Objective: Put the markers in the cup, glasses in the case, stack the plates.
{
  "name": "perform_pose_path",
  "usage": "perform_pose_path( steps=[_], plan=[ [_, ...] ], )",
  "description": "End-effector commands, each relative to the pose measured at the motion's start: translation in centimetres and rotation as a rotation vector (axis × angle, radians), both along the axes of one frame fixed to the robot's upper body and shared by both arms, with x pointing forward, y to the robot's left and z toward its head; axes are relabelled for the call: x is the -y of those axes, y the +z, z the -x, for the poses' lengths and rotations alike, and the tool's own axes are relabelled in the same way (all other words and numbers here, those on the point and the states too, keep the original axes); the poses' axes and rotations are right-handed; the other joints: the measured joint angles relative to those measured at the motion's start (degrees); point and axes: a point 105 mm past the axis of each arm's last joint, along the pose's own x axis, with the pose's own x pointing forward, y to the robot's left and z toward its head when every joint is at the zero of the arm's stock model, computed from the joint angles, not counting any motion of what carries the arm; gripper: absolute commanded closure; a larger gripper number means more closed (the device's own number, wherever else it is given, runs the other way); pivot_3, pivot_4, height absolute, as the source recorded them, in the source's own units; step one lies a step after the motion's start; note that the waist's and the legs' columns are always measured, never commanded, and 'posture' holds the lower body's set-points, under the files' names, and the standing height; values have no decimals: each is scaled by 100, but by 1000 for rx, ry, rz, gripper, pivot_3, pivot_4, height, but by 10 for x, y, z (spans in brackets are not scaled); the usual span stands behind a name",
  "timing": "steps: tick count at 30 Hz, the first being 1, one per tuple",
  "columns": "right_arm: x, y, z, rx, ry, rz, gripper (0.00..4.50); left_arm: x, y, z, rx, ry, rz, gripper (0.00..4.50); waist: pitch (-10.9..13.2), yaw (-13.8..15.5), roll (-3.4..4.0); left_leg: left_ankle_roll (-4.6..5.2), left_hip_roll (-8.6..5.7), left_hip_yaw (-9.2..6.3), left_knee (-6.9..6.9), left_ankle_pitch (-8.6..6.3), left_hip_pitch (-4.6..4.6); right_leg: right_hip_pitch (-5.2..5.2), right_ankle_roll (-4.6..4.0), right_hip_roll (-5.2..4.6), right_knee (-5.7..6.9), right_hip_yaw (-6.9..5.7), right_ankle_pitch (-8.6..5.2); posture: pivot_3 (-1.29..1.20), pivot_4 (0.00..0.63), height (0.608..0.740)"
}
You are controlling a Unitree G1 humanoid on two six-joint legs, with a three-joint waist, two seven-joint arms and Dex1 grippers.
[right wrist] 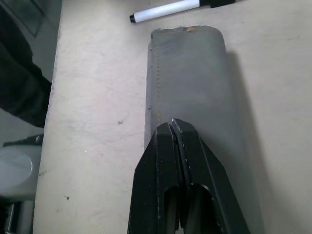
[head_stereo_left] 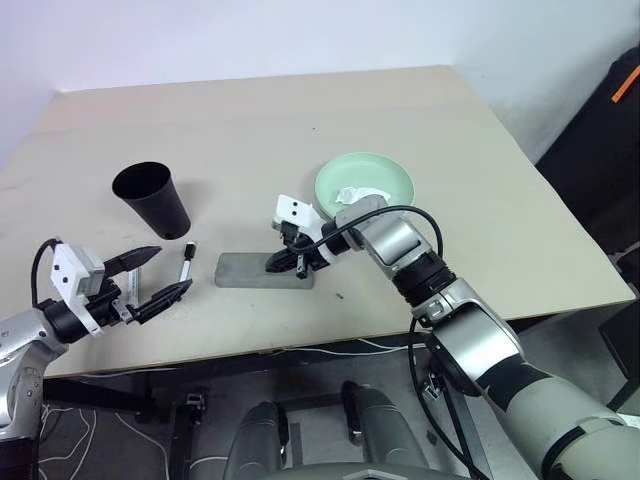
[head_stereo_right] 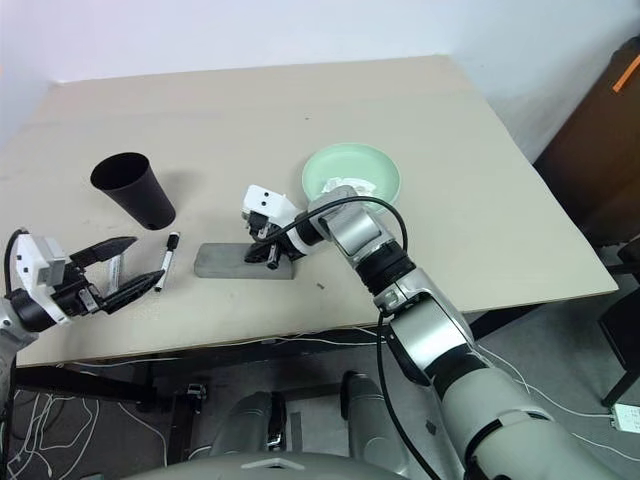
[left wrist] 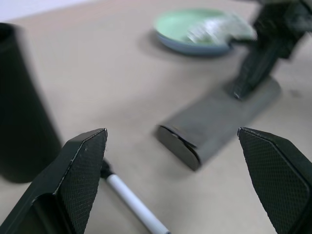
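On the beige tabletop (head_stereo_left: 430, 120), my right gripper (head_stereo_left: 281, 262), its two black fingers pressed together with nothing between them, rests its tips on the closed grey rectangular hard glasses case (head_stereo_left: 245, 269), at the end nearer the plates. My left gripper (head_stereo_left: 150, 272) hovers with its fingers spread wide and holding nothing, just off the case's far end. A thin white marker with a black cap (head_stereo_left: 185, 261) lies on the table between that gripper and the case, beside the foot of the matte black tapered plastic cup (head_stereo_left: 152, 199). Beyond the case, the pale mint green round plate (head_stereo_left: 385, 170) sits stacked on the light blue plate (left wrist: 195, 47), with crumpled white tissue (head_stereo_left: 358, 194) in it.
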Motion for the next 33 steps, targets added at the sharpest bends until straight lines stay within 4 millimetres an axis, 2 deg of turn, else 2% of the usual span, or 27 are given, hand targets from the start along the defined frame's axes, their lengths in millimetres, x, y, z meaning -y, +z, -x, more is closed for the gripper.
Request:
perform_pose_path(
  steps=[1, 4, 8, 14, 18, 20, 26, 33],
  plan=[
    [4, 30, -7, 52, -8, -76, 4465, -9, 20, 9, 56, 54, 14, 0, 0, -12, 0, 0, -1, 2, 0, 0, 0, 0, 0, -1, -1, 1, 0, 0, 150, 733],
    [13, 30, -11, 57, -36, -79, 4465, -19, 31, 14, 62, 152, 71, 0, 0, -17, -1, 0, 0, 5, -5, 0, 0, -1, -2, 1, -6, 2, -1, 0, 150, 733],
    [22, 29, -13, 46, -62, -82, 4465, -35, 23, 14, -10, 312, 11, 0, 0, -16, -1, 0, -1, 4, -13, 0, 1, -4, -7, 3, -4, 2, -6, 0, 150, 733],
    [26, 32, -18, 39, -95, -95, 4465, -40, 28, 12, -54, 433, 39, 0, 0, -11, -2, 0, 0, 2, -10, 0, 2, -3, 12, 4, -4, 2, -17, 0, 150, 733],
    [25, 36, -20, 42, -102, -111, 4465, -70, 9, -6, -226, 713, -54, 0, 0, -2, -5, 0, -2, -2, -11, 0, 2, -1, 13, 5, -2, -1, -18, 0, 150, 733],
    [25, 39, -22, 53, -106, -114, 4465, -69, 9, -12, -254, 729, -32, 0, 0, -5, -5, 0, -3, -5, -10, 0, 4, 1, 15, 9, 0, -3, -17, 0, 150, 733],
    [29, 47, -29, 80, -140, -120, 4465, -62, -8, -25, -413, 768, 18, 0, -1, -6, -8, 1, -4, -3, -12, 1, 3, 1, -2, 12, 2, 0, -4, 0, 150, 733],
    [35, 51, -34, 94, -174, -129, 4465, -65, -22, -24, -603, 825, 15, 0, -2, -4, -10, 1, -3, -5, -11, 1, 3, 2, -2, 15, 3, -1, -4, 0, 150, 733]
  ],
)
